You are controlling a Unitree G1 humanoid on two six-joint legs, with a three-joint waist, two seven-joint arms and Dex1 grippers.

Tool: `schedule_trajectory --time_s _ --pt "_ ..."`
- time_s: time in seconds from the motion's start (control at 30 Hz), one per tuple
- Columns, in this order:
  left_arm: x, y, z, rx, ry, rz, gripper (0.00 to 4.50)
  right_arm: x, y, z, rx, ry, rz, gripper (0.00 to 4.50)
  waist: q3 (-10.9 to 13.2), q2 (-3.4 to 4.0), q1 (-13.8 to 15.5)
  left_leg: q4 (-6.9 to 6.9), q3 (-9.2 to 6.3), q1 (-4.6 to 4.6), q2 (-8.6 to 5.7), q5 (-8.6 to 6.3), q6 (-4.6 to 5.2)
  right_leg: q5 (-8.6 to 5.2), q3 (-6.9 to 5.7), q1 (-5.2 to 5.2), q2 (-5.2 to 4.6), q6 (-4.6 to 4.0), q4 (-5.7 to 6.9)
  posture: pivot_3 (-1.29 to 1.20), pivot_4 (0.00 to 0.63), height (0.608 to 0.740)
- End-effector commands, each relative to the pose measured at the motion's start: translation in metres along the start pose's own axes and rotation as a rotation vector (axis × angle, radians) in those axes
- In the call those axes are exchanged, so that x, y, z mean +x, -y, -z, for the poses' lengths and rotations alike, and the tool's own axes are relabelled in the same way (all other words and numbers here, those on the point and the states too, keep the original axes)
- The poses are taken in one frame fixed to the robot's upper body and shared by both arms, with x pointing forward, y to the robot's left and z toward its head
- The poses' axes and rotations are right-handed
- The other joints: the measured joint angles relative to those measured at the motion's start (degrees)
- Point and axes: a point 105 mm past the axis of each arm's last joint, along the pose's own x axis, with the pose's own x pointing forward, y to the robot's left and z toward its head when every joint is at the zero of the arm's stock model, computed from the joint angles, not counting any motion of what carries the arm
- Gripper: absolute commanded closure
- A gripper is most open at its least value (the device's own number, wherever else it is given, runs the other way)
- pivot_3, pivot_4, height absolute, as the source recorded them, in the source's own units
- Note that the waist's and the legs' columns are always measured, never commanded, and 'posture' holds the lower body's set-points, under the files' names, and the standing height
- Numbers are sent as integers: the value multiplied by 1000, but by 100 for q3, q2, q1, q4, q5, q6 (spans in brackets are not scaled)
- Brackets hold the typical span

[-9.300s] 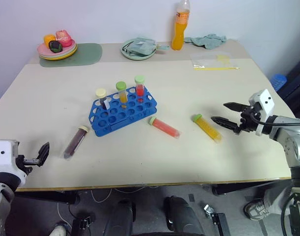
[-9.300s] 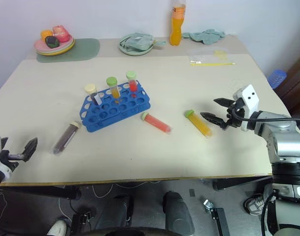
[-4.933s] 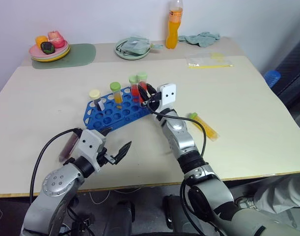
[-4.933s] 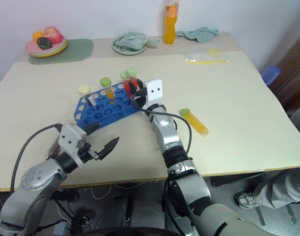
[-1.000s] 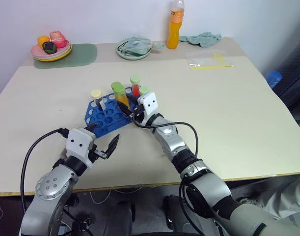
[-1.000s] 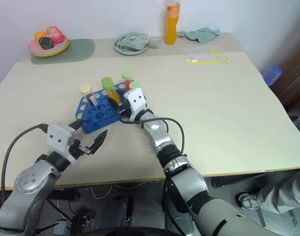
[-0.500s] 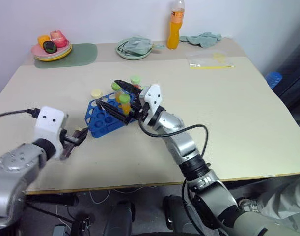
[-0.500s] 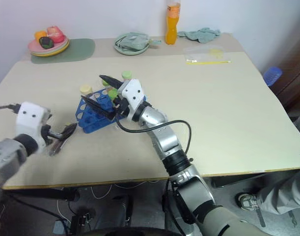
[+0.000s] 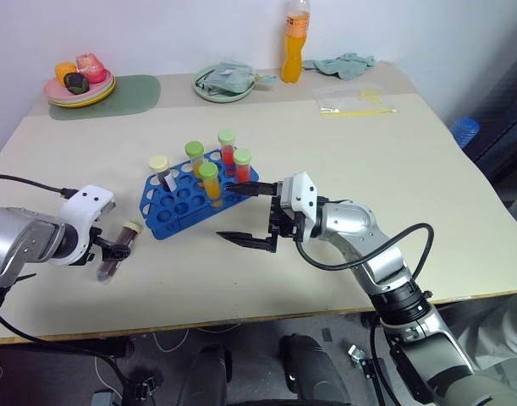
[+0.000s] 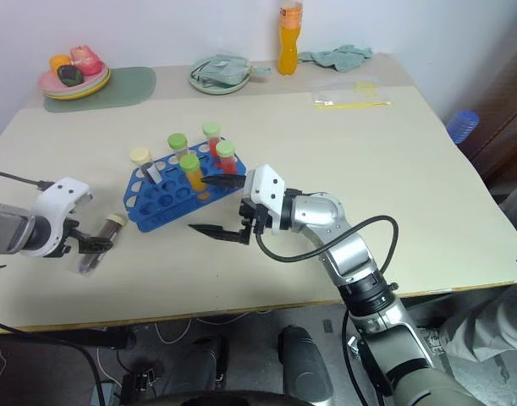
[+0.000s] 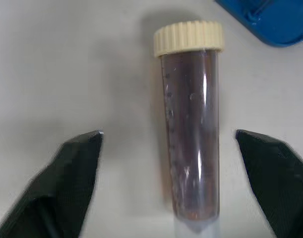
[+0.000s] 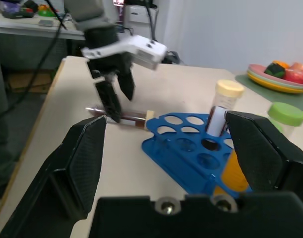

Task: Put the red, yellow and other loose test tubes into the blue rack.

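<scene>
The blue rack [image 9: 184, 203] stands left of the table's middle with several capped tubes upright in it, red [image 9: 241, 166] and yellow [image 9: 210, 182] among them. A dark brown tube [image 11: 191, 148] with a cream cap lies flat on the table left of the rack. My left gripper [image 9: 114, 249] points down over it, open, with one finger on each side and a gap to the tube. My right gripper [image 9: 250, 215] hovers just right of the rack, open wide and holding nothing, pointing left.
A plate of toy food [image 9: 77, 83] on a green mat [image 9: 129, 91], a plate with a cloth [image 9: 224, 83], an orange bottle [image 9: 294, 46], a rag [image 9: 344, 63] and a plastic bag [image 9: 353, 100] line the far edge. Bare tabletop stretches to the right.
My right gripper has let go of the yellow tube, now upright in the rack, and pulled back open. My left gripper swung left and down to straddle the dark tube.
</scene>
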Motion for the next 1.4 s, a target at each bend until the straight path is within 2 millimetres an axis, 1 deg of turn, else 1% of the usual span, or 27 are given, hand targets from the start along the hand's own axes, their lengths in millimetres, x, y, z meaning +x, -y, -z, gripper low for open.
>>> schedule_trajectory --time_s 0.03,0.07,0.1,0.13,0.23,0.3,0.37,0.4,0.43,0.47,0.5,0.57,0.6,0.63,0.7,0.73,0.77,0.83,0.9,1.0,1.07,1.2,1.3,1.4 --pt "3 -2 -1 -14 -7 -13 2293 1 -3 -12 -38 29 14 222 0 -1 9 1 0 -1 0 0 0 0 0 0 -1 0 0 0 150 740" --pt "4 -3 0 -22 -11 -16 2720 1 -4 -12 -36 29 17 222 -1 -2 16 2 0 -1 0 0 0 0 0 0 -1 0 0 0 150 740" --pt "5 -3 1 -25 -13 -18 3426 1 -4 -12 -34 29 20 222 0 -2 20 3 0 -2 0 0 0 0 0 0 -1 0 0 0 150 740" --pt "6 -4 2 -26 -14 -23 3648 1 -4 -12 -32 29 23 222 0 -1 22 3 0 -2 0 0 0 0 0 0 -1 0 1 0 150 740" --pt "1 -11 3 -27 11 -55 3701 0 -4 -11 -29 26 28 222 -1 -2 20 4 0 0 0 0 0 0 1 0 -2 0 3 0 150 740" --pt "-10 -23 -8 -41 155 -103 3701 -3 -4 -10 -22 19 34 222 0 -2 1 2 0 1 0 0 0 0 2 0 -1 0 3 0 150 740" --pt "-37 -35 -35 -22 462 -206 3701 -8 -4 -5 0 7 51 222 1 0 8 2 0 -1 1 1 0 0 3 -5 -2 0 7 0 150 740" --pt "-57 -38 -47 16 645 -292 3701 -11 -3 -1 17 -3 67 222 -2 -4 39 1 2 -2 2 1 -1 1 5 -8 -4 0 2 0 150 740" --pt "-76 -36 -53 46 790 -350 3701 -14 -2 3 36 -11 82 222 -3 -12 72 5 -1 -8 4 2 -3 0 0 -8 -9 -1 3 0 150 740" --pt "-86 -24 -53 35 894 -305 3701 -18 0 7 61 -21 104 222 -5 -17 99 5 1 -11 7 3 -5 3 1 -10 -10 -3 -6 0 150 740" --pt "-92 -8 -51 28 974 -230 3701 -21 1 12 79 -32 120 222 -6 -18 120 4 2 -12 7 3 -7 4 3 -10 -17 -2 -12 0 150 740" --pt "-100 29 -51 43 1118 -77 3701 -25 3 20 108 -50 146 222 -6 -17 160 6 12 -13 3 3 -7 4 5 -7 -28 0 -16 0 150 740" --pt "-104 40 -52 49 1171 -44 3701 -27 3 23 117 -55 154 222 -7 -16 203 7 14 -12 -2 3 -7 4 4 -4 -34 0 -14 0 150 740" --pt "-96 59 -58 112 1203 -107 3701 -27 5 28 135 -61 170 222 -8 -19 237 9 18 -6 -5 3 -7 6 5 4 -35 3 -18 0 150 740" --pt "-82 87 -72 212 1265 -234 3701 -27 8 35 159 -67 202 222 -15 -21 309 15 14 -1 -6 3 -7 8 3 19 -29 5 -22 0 150 740" --pt "-74 96 -76 210 1292 -269 3701 -26 10 37 162 -69 210 222 -16 -23 322 15 12 17 -16 3 -7 8 4 43 -31 7 -26 0 150 740" --pt "-66 101 -79 199 1306 -296 3701 -24 11 38 155 -69 214 222 -16 -23 311 18 11 25 -16 3 -7 8 5 56 -27 7 -32 0 150 740" --pt "-49 105 -82 153 1311 -350 3701 -22 11 37 146 -65 213 222 -16 -22 271 20 14 28 -15 3 -6 8 8 58 -23 7 -31 0 150 740" --pt "-38 109 -85 117 1309 -372 3701 -20 9 36 144 -61 210 222 -17 -20 232 11 14 36 -9 2 -5 8 8 54 -16 7 -24 0 150 740" --pt "-28 117 -90 62 1322 -356 3701 -19 8 35 144 -58 213 222 -17 -20 234 5 11 36 -2 2 -4 7 7 46 -6 6 -16 0 150 740" --pt "-20 122 -91 55 1311 -331 3701 -20 7 35 142 -60 218 222 -17 -20 250 7 11 29 -2 2 -4 7 7 42 -7 6 -16 0 150 740" --pt "-9 123 -89 84 1271 -344 3701 -22 6 35 142 -65 236 222 -17 -20 254 11 11 27 -4 2 -4 8 6 43 -9 7 -17 0 150 740" --pt "-7 118 -90 67 1266 -363 3701 -25 7 37 141 -74 247 222 -17 -20 255 11 11 27 -4 2 -4 7 6 43 -8 7 -17 0 150 740" --pt "-4 120 -93 60 1269 -346 3701 -25 5 38 140 -76 250 222 -17 -20 258 12 11 27 -4 2 -4 7 6 43 -8 7 -16 0 150 740"
